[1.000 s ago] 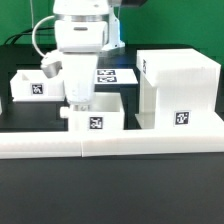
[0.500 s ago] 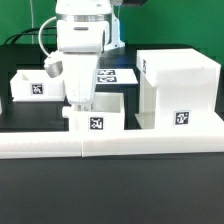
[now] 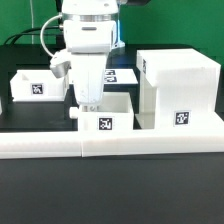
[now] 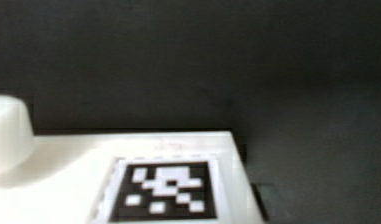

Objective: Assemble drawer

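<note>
The drawer's tall hollow housing (image 3: 185, 85) stands at the exterior view's right, with a tag on its front. One knobbed tray (image 3: 116, 121) sits just beside it, its knob (image 3: 76, 113) pointing to the exterior view's left. My gripper (image 3: 89, 102) reaches down onto this tray's knob-side wall and appears shut on it; the fingertips are partly hidden by the wall. The second tray (image 3: 30, 88) sits at the far left. The wrist view shows a white tagged face (image 4: 169, 190) and a knob (image 4: 6, 135) over dark table; no fingers show there.
Long low white border bars (image 3: 120, 147) run along the front of the work area. The marker board (image 3: 118, 74) lies flat behind the arm. A white cable hangs at the arm's left.
My gripper and the middle tray have moved together toward the exterior view's right, closer to the housing. The housing and the left tray have not moved.
</note>
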